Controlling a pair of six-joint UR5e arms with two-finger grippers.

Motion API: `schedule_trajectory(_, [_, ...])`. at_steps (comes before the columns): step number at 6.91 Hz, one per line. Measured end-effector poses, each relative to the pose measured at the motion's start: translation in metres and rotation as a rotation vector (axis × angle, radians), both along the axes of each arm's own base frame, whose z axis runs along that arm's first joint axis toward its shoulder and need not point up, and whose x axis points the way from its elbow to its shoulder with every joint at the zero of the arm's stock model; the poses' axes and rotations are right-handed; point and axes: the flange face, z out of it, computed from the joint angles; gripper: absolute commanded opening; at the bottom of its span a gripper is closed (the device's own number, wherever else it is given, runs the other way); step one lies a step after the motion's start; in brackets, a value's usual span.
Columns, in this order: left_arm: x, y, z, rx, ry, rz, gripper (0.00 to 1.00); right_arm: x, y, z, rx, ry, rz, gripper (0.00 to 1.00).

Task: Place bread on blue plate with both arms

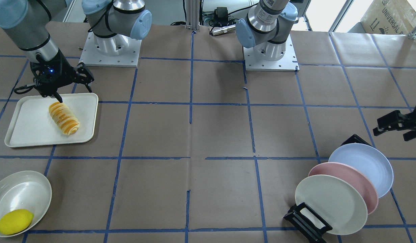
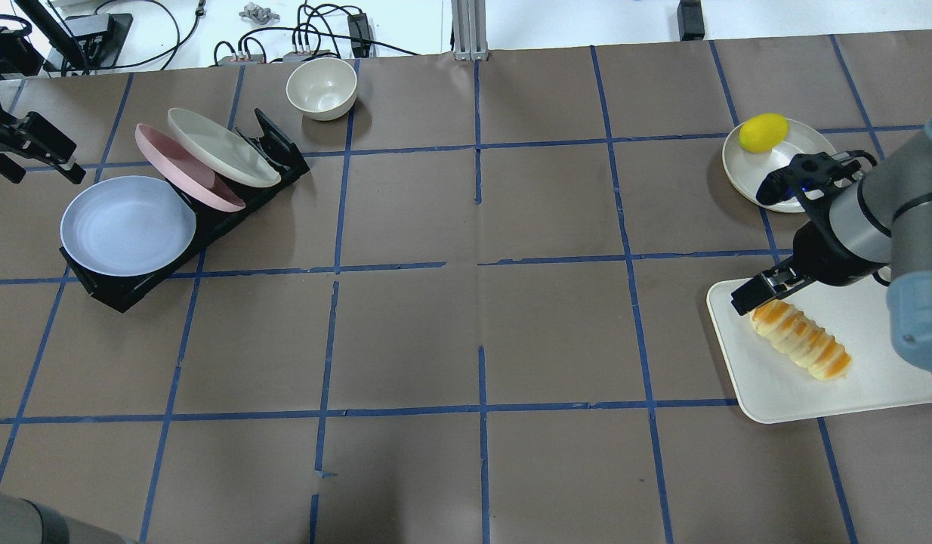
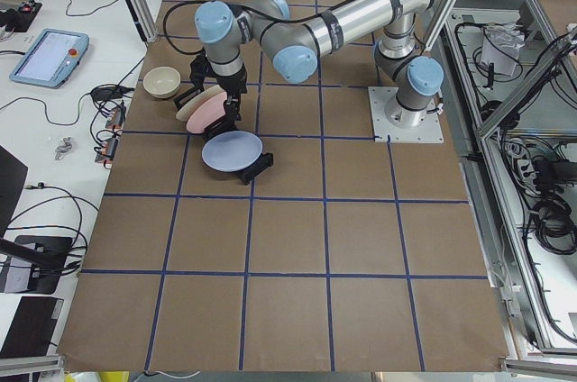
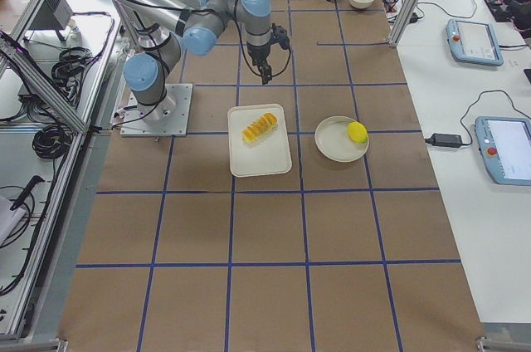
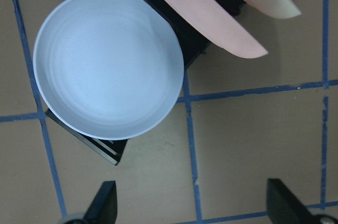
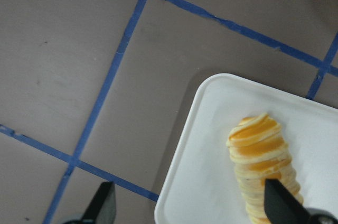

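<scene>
On the white tray (image 1: 29, 125) at the robot's right side: the bread (image 1: 63, 118), flat and aslant, resting on nothing but the tray. Lies well apart from the blue plate (image 2: 126, 225), the whole width of the table between them.

Just over the roll's end nearest the robot: the right gripper (image 6: 193, 208), fingers spread wide, nothing clamped. One fingertip above the bread's end in the wrist view, the other out past the tray's edge; contact cannot be told.

Across the table, on the robot's left: a black rack (image 2: 126, 291) with three plates leaning in it. Holds the blue plate at the end nearest the robot, then the pink plate (image 2: 171, 162), then the cream plate (image 2: 220, 147).

Near the blue plate but clear of it: the left gripper (image 5: 193, 205), fingers wide apart and empty.

Beyond the tray: a lemon (image 2: 763, 132) in a shallow white dish (image 2: 753, 177). Beyond the rack: a cream bowl (image 2: 321, 87).
</scene>
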Motion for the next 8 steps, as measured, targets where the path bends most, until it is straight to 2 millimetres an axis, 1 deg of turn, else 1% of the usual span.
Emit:
schedule_trajectory(1, [0.038,-0.018,-0.026,0.012,0.017,-0.021,1.0,-0.023,-0.007,-0.025,-0.025,0.015,0.064,1.0])
schedule_trajectory(2, [0.069,-0.037,-0.052,0.02,0.036,-0.026,1.0,-0.051,-0.018,-0.054,-0.029,0.021,0.109,1.0])
schedule_trajectory(3, [0.089,-0.056,-0.074,0.022,0.054,-0.026,1.0,-0.077,-0.025,-0.081,-0.019,0.014,0.121,1.0])
schedule_trajectory(4, [0.103,-0.069,-0.1,0.033,0.079,-0.022,1.0,-0.095,-0.026,-0.102,-0.004,-0.004,0.115,1.0])
schedule_trajectory(5, [0.112,-0.075,-0.126,0.046,0.113,-0.012,0.99,-0.102,-0.024,-0.115,0.008,-0.024,0.115,1.0])
schedule_trajectory(6, [0.117,-0.077,-0.147,0.059,0.151,0.001,0.93,-0.101,-0.018,-0.125,0.021,-0.039,0.113,0.98])
schedule_trajectory(7, [0.119,-0.076,-0.163,0.086,0.184,0.014,0.83,-0.098,-0.012,-0.131,0.03,-0.048,0.108,0.94])
schedule_trajectory(8, [0.118,-0.073,-0.172,0.125,0.219,0.025,0.75,-0.096,-0.009,-0.134,0.035,-0.051,0.101,0.77])
